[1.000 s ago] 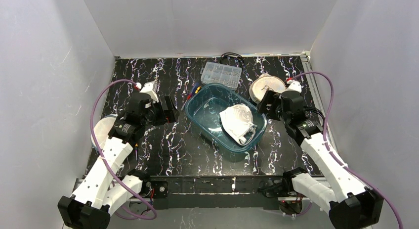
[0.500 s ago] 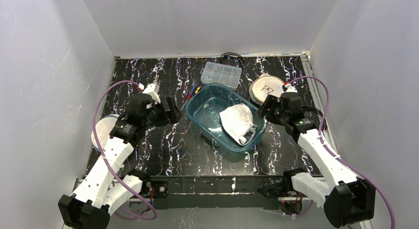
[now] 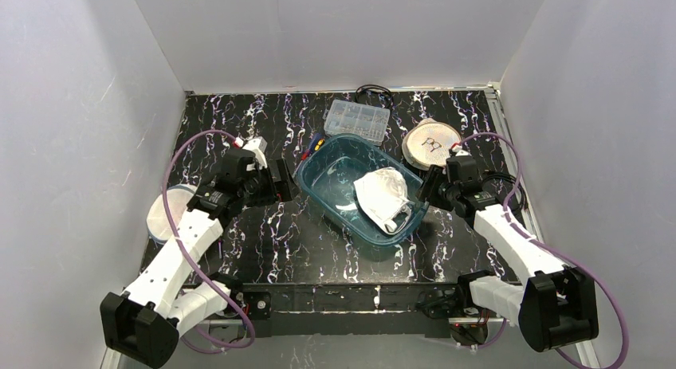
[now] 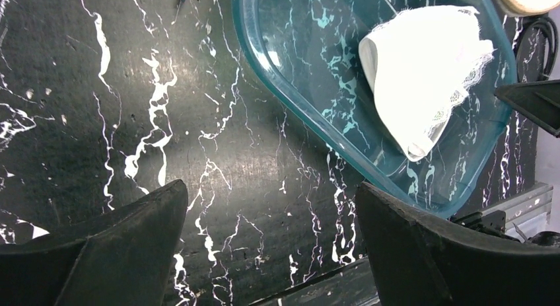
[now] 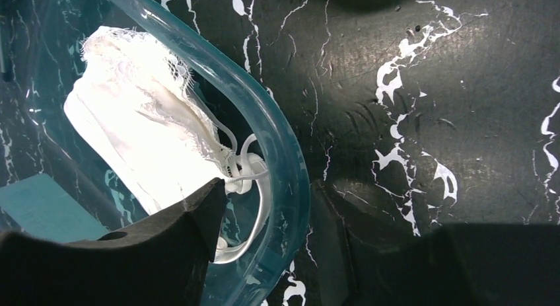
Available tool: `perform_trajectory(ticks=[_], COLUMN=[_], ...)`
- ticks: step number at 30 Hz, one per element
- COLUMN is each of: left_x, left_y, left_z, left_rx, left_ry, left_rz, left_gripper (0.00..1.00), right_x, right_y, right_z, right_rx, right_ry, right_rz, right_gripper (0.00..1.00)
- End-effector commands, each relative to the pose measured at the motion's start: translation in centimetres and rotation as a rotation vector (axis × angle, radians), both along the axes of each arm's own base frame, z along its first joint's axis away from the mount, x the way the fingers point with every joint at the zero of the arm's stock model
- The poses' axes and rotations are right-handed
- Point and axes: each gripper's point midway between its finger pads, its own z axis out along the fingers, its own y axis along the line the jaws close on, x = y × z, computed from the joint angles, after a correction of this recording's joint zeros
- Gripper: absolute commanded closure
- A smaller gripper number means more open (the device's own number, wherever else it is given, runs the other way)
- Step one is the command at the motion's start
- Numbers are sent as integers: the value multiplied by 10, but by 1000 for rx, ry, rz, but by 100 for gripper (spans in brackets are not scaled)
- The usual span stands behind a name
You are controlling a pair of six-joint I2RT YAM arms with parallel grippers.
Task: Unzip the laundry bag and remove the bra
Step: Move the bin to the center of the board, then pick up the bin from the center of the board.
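A white fabric bundle [image 3: 384, 195] with a lace edge and thin straps lies in the right half of a clear teal tub [image 3: 307, 176]. I cannot see a zip on it. It also shows in the left wrist view [image 4: 422, 68] and the right wrist view [image 5: 139, 121]. My left gripper [image 3: 277, 180] is open and empty, just left of the tub; in its wrist view [image 4: 271, 207] only bare table lies between the jaws. My right gripper [image 3: 426, 190] is open and straddles the tub's right rim [image 5: 264, 101], one finger [image 5: 191, 220] inside by the straps and the other outside.
A clear compartment box [image 3: 357, 119] sits behind the tub. A round metal tin [image 3: 431, 143] stands at the back right. A white disc [image 3: 163, 213] lies at the table's left edge. Small tools [image 3: 312, 146] lie by the tub's far left corner. White walls enclose the table.
My right gripper has moved nearer and left, from beside the tin down onto the tub's right rim. My left gripper has moved right, closer to the tub. The bundle has not moved.
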Motion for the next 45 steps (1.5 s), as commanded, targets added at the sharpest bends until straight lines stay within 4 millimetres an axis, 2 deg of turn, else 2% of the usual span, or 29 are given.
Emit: perform_trajectory(ticks=[1,8,18,22,25,28,31,39,42,45], left_x=[-7,-14,-12,-11,-13,-16,-14,-5,0,4], left_y=[-7,-18,-18,-19,-19,-16,-8,-10,-13,-16], left_z=[-5,-25,-39,-50,-59,-70,-78,-87,-90,-91], left_rx=[-22,-115,-140,-123,-85,-45,2,33,38,42], left_ry=[64,175,235,299,343,393,398,425,430,431], left_rz=[-16,57,197,260,299,341,385,396,387,377], left_gripper=[5,7,10,15,22,31,37,32,33,47], right_x=[1,-15,-31,-35,-37,-37,-38,-41,-43,-45], right_y=[9,20,40,46,48,50,51,57,59,62], right_z=[-1,-14,-14,-15,-17,-18,-18,-11,-9,-6], right_rx=[43,150,224,227,227,226,224,231,235,239], right_ry=[-13,28,41,50,60,61,62,45,48,55], right_rz=[36,0,-43,-46,-41,-37,-27,21,43,66], right_gripper=[44,66,77,77,77,76,74,65,61,55])
